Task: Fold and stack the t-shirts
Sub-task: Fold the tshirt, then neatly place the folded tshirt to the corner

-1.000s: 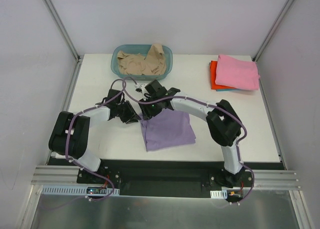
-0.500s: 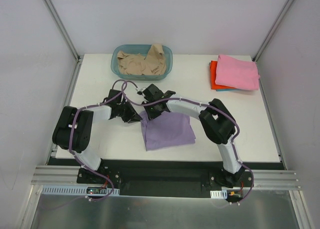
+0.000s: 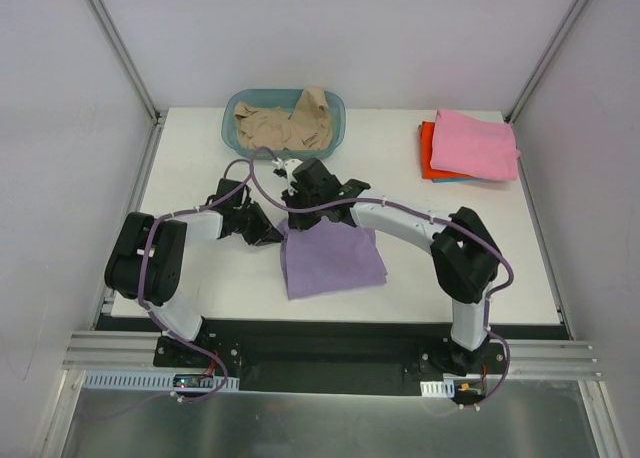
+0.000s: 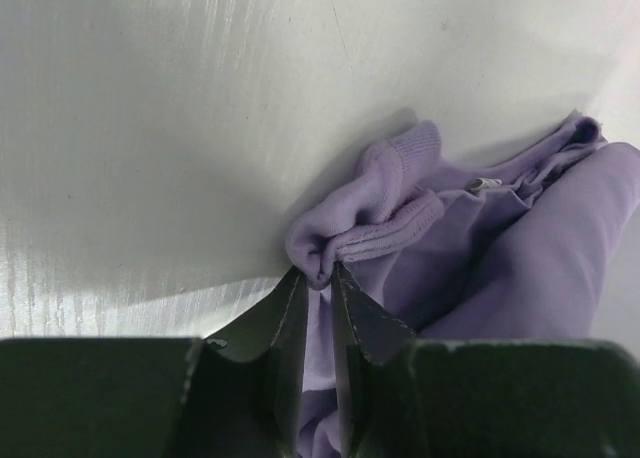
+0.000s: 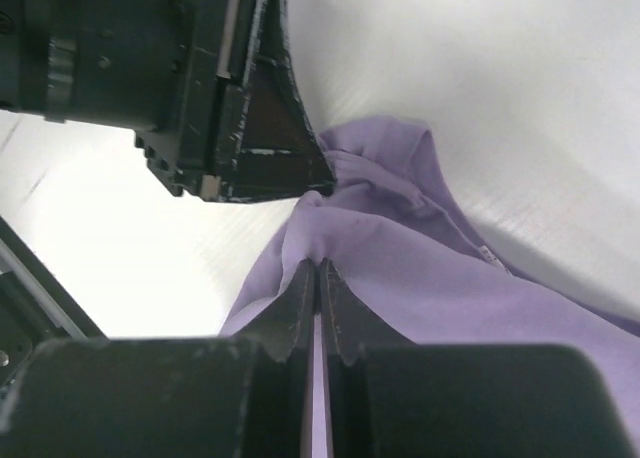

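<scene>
From above, the purple tee (image 3: 335,260) lies folded on the worktop (image 3: 190,148), around the middle and closer to the near edge. The left gripper (image 3: 276,237) and the right gripper (image 3: 298,222) meet at its far left corner. At the far edge a basket (image 3: 335,103) holds a beige tee (image 3: 285,128). In the far right corner a pink tee (image 3: 478,143) lies on an orange tee (image 3: 427,148).

In the left wrist view, the fingers pinch a bunched ribbed edge of the purple tee.

In the right wrist view, the fingers are pressed together on a fold of the same tee, just beside the left gripper.
</scene>
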Available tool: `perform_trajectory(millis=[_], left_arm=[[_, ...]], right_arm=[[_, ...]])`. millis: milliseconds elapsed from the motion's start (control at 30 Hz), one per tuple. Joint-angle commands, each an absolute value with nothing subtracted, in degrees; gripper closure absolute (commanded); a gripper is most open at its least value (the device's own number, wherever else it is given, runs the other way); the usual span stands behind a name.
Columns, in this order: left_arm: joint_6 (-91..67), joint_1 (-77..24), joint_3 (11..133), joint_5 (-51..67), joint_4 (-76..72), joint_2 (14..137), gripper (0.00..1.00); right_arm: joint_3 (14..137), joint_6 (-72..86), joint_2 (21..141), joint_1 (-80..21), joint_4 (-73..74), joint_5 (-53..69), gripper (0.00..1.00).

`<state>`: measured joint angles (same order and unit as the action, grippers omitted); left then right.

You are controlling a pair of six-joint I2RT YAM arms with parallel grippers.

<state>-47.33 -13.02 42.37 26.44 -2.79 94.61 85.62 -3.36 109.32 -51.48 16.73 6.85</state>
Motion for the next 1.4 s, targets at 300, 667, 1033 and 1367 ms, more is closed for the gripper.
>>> perform_trajectory(millis=[300, 667, 1033, 1367], left_arm=[[-47.81, -12.57, 40.52, 21.98, -0.88, 87.72, 0.79], [-49.30, -12.83, 39.11, 22.67, 6.24, 67.62, 0.29], [-53.26, -29.09, 45.43, 16.00, 6.59, 64.76, 0.01], [-52.74, -31.82, 48.43, 14.59, 4.48, 85.94, 0.01]], right_arm=[[91.67, -0.18, 116.55, -51.94, 15.55, 12.21, 0.48], [78.15, 3.42, 91.87, -45.81, 16.96, 3.43, 0.03], [54.84, 13.36, 75.14, -37.44, 4.14, 13.77, 0.03], [56.95, 17.84, 93.14, -32.01, 1.15, 19.51, 0.03]])
